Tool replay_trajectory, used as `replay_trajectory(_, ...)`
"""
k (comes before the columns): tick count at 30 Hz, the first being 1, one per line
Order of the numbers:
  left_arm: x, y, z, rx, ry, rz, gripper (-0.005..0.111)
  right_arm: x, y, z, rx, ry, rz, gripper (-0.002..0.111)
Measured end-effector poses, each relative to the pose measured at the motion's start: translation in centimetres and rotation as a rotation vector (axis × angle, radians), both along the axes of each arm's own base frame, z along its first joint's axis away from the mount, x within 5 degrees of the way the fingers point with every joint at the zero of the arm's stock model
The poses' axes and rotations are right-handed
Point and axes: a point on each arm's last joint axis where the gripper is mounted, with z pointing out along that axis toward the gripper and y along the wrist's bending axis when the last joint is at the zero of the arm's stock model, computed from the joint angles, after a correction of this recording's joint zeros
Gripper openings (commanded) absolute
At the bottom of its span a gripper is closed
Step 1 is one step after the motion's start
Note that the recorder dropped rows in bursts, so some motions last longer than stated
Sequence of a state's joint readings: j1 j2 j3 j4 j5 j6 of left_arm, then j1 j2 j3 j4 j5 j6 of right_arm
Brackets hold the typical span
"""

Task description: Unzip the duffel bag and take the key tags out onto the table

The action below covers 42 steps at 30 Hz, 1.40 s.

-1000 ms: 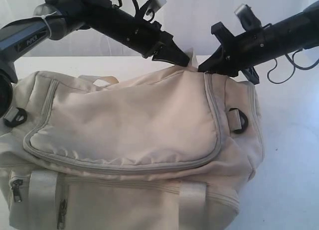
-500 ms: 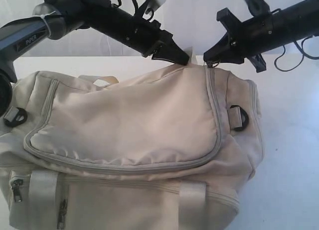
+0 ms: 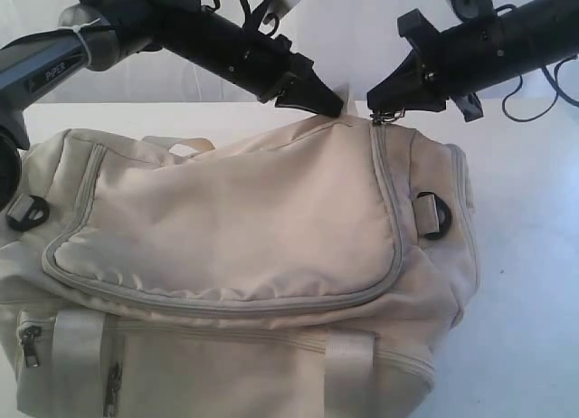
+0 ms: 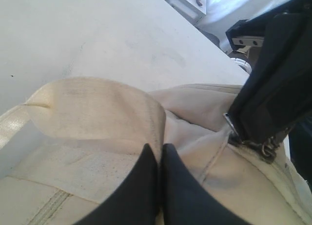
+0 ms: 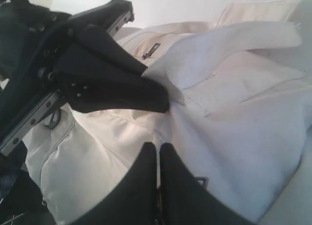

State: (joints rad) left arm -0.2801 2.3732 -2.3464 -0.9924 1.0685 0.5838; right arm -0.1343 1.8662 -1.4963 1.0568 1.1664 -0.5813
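The duffel bag (image 3: 244, 219) sits on the white table (image 3: 534, 255) right in front of me, cream and bulky, taking up most of the near side. Its big top flap, edged in grey piping (image 3: 394, 228), lies flat and closed. Both arms reach in from above and meet at the highest point of the bag, their tips just beside each other but not touching. The left gripper (image 3: 335, 108) is nearly closed, with a small gap between its black fingers. It has hold of a fold of the cream fabric, which sticks up at the bag's crest. The right gripper (image 3: 376, 101) is closed down to nothing, and it looks to be nipping the small metal zipper pull (image 3: 385, 118) where the piping comes over the top. The fabric is drawn up into a slight peak under it. A black D-ring (image 3: 434, 217) hangs on the bag's right end, and another D-ring (image 3: 27, 212) on the left end. Two little pocket zips (image 3: 32, 346) show low on the front, beside a strap running down the bag's face.
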Motion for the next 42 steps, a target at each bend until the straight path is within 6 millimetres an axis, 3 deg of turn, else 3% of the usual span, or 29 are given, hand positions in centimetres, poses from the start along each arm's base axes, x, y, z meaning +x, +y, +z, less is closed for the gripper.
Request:
replay_trajectory(15,-0.1,0.0,0.0,0.001,0.007,-0.005,0.000,-1.4,0.2,2.4,-0.046,-0.110,0.064,0.000)
replay_trajectory(21,-0.1,0.0,0.0,-0.002,0.018,-0.001,0.000,-2.2,0.8,2.2,-0.059,-0.118,0.094,0.000)
replay_trajectory(28,-0.1,0.1,-0.2,0.022,0.038,0.010,0.000,-4.9,3.4,1.9,-0.069,-0.118,0.177,0.000)
replay_trajectory(42,-0.2,0.1,-0.3,0.027,0.048,0.006,0.000,-10.4,3.4,0.8,-0.124,-0.039,0.170,0.000)
